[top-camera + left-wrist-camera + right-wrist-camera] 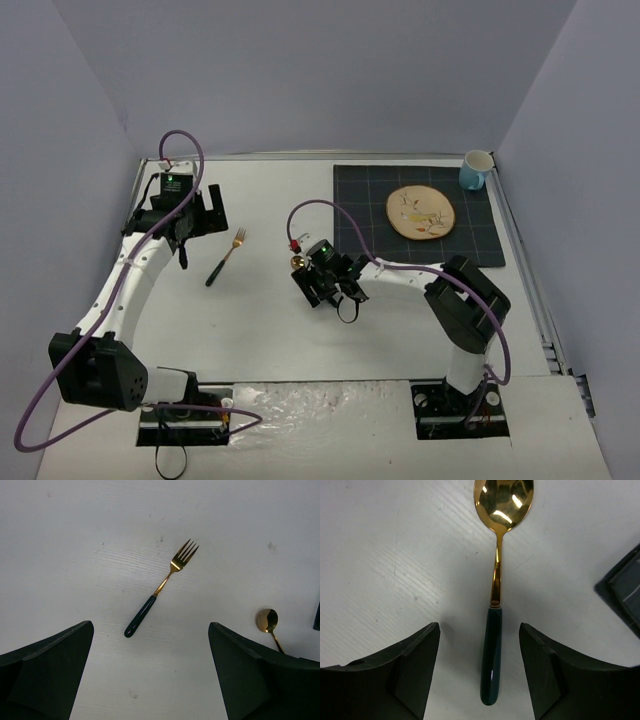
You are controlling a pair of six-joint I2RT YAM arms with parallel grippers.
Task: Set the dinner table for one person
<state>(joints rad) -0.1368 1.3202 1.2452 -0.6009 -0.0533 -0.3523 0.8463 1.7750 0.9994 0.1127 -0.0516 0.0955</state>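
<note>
As jaws gape, right gripper [479, 645] straddles spoon [496, 580] (handle) on dinner table [380, 555].

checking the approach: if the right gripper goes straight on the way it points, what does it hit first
Probably the spoon: its dark handle lies centred under the open right gripper. Height unclear.

I am reading the top external camera as looking steeply down from high behind the near edge, taking in the whole bench [270, 330]. The left wrist camera is looking obliquely down from a middling height, holding the fork [161, 587] near centre and the spoon [268, 622] at its right margin. The right wrist camera is sitting far nearer the surface, directly over that same spoon. The fork is also showing in the top view.
</note>
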